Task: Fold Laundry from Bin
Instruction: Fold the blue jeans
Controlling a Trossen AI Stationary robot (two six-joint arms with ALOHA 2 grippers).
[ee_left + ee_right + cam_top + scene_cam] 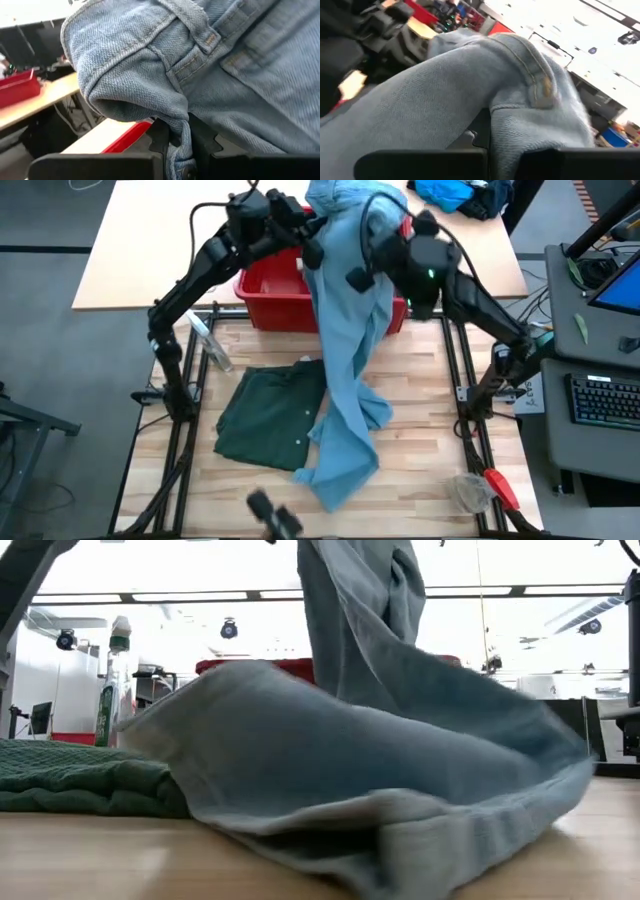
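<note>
Light blue denim fills most of the scene: one pair of long trousers [345, 330] hangs from the two grippers above the far middle of the table, its legs trailing down across the wood and pooling near the front edge, right of centre. One other garment, a dark green shirt [268, 418], lies flat on the table to the left, with the trouser legs overlapping its right edge. One red bin [270, 288] stands at the far side of the table, partly behind the hanging denim. There are two arms, both raised over the bin. The left gripper [180, 145] is pressed together on the trousers' waistband, a fold of denim pinched between its dark fingers [202, 142]. The right gripper [487, 135] is likewise closed tight on the waistband, near a belt loop, the cloth draped over it. In the low view the denim [400, 770] rises in a column from a heap on the table, with the green shirt [80, 780] beside it at left.
</note>
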